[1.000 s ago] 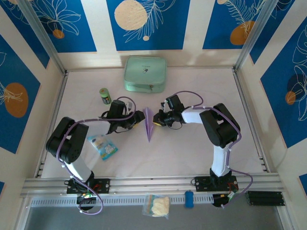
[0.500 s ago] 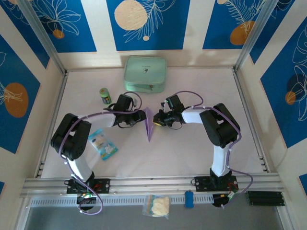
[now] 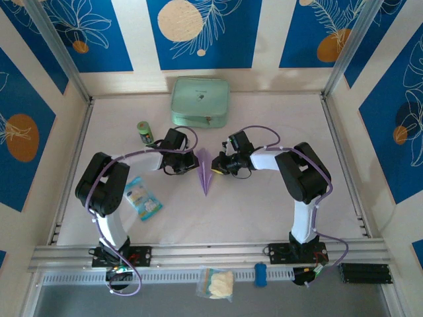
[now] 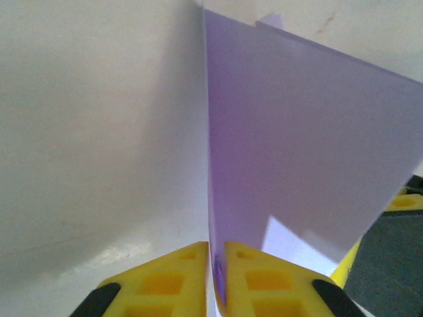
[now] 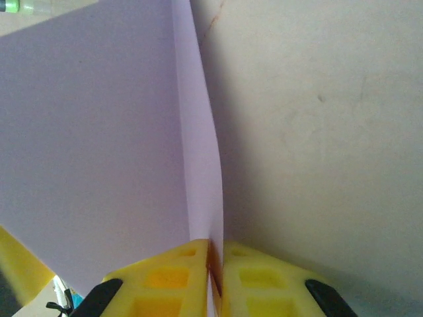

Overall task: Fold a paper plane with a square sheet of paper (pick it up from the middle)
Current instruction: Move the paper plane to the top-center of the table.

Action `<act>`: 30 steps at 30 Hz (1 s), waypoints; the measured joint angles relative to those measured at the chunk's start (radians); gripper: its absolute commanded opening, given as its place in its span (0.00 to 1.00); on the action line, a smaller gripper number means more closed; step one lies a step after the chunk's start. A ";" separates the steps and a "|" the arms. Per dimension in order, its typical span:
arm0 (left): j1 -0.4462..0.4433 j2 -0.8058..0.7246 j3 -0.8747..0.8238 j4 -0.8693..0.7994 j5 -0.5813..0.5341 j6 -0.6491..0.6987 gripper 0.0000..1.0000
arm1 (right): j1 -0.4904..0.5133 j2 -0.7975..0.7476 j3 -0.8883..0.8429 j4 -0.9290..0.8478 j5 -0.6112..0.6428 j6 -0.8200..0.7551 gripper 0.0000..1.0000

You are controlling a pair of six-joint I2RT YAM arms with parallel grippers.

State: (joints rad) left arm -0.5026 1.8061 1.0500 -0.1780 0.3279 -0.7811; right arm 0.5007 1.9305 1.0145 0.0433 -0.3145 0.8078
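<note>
Pale flat desk, metal rail along its near edge, walls on the other three sides. The mint-green soft rectangular pouch lies flat at the far edge, mid-width; all places below are given from it. There is broad bare desk to the pouch's right and near-right, and a bare strip runs along the rail. The left side is more crowded.

Black-and-white left arm reaches in from the pouch's near-left, and the right arm from its near-right. Both wrists are low, meeting in front of the pouch.

The lavender-purple creased paper plane is a narrow dart straight in front of the pouch on its near side, apart from it. Its sharp tip points away from the pouch toward the rail.

Blue-and-white crinkly snack packet: near-left of the pouch, beside the left arm, clear of the plane. Small green cylindrical bottle: just off the pouch's near-left corner, not touching it.

The left tool is on the plane's left side and the right tool on its right, facing each other.

In the left wrist view the yellow fingers are pressed together with the paper's edge between them. The tool is closed, gripping the paper plane, and a crease line runs straight up from the pinch. In the right wrist view it is the same: yellow pads clamped on the paper edge, which bows slightly above the pinch.
</note>
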 measured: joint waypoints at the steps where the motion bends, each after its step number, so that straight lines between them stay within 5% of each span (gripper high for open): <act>1: 0.000 0.003 0.000 -0.003 0.000 -0.003 0.10 | 0.000 0.000 0.000 -0.003 0.000 0.000 0.15; 11: 0.000 0.017 0.000 -0.015 -0.001 -0.006 0.04 | -0.008 0.000 0.029 -0.023 0.000 -0.001 0.18; 19: 0.000 0.017 0.000 -0.014 -0.002 -0.006 0.00 | -0.015 0.000 0.034 -0.048 0.001 -0.020 0.05; 30: 0.000 -0.045 -0.082 0.020 -0.078 -0.066 0.00 | -0.029 -0.040 0.004 -0.054 0.041 -0.019 0.05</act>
State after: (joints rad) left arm -0.5026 1.7607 0.9684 -0.1577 0.2497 -0.8474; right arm 0.4721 1.8904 1.0187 -0.0109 -0.2737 0.7883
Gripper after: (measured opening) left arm 0.054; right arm 0.046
